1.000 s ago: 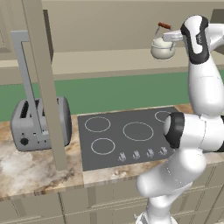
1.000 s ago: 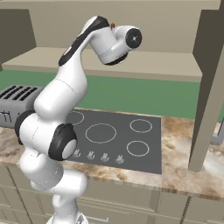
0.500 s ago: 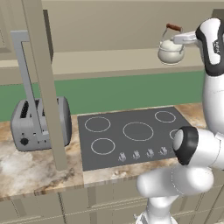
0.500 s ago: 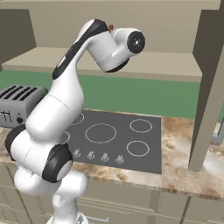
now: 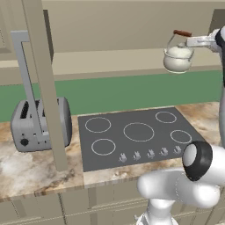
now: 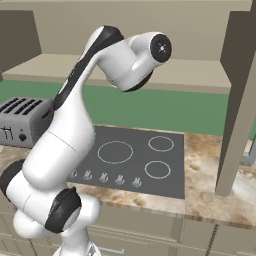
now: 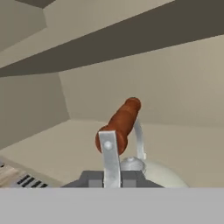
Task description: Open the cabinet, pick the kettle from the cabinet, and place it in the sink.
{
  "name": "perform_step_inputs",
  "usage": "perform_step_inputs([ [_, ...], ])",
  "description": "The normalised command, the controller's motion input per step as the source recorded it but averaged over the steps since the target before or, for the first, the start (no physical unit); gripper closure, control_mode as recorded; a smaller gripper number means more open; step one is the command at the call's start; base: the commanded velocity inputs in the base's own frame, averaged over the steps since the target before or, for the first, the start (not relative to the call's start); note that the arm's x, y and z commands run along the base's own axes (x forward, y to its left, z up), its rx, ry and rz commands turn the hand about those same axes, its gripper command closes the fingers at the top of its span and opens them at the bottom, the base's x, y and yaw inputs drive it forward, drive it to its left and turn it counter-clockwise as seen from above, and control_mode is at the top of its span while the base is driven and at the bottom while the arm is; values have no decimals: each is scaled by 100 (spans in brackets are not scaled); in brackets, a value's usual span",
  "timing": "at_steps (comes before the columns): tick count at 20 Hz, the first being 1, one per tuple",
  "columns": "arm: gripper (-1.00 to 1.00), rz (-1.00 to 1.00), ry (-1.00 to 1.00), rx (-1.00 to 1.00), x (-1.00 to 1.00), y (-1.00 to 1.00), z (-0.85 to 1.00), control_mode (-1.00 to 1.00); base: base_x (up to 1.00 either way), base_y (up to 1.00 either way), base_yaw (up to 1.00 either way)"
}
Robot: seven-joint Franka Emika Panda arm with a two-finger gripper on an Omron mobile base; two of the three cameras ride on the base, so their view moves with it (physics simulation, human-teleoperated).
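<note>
The gripper [image 5: 190,41] is clenched on the metal strap beside the reddish-brown wooden grip of the kettle [image 5: 178,58], which hangs just below it by the wire bail, clear of any surface. In the hand view the gripper [image 7: 111,144] has the strap pinched between its fingers, the kettle's [image 7: 153,174] lid knob and cream body directly beneath. Well below lies the black cooktop [image 5: 138,136] in the countertop [image 5: 30,169], with a grey toaster [image 5: 39,123] off to the far side, and the cabinet's [image 5: 110,63] open shelf stands behind the kettle.

We see a marbled brown countertop [image 5: 30,173] carrying a black cooktop [image 5: 136,136] with white rings, set flush in it, and a grey toaster [image 5: 39,123] standing left of the cooktop, near but apart. Beige low cabinets [image 5: 70,204] sit under the counter edge.
</note>
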Motion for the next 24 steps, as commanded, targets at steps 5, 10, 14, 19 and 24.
perform_step_inputs([
  [5,100,9,1,7,-74,7,0,-100,0,0,0],
  [10,100,8,-4,4,-75,12,-6,-100,0,0,0],
  [14,100,7,-9,1,-75,21,-10,-100,0,0,0],
  [19,100,8,-8,0,-65,31,-17,-100,0,0,0],
  [24,100,9,-4,0,-48,37,-25,-100,0,0,0],
])
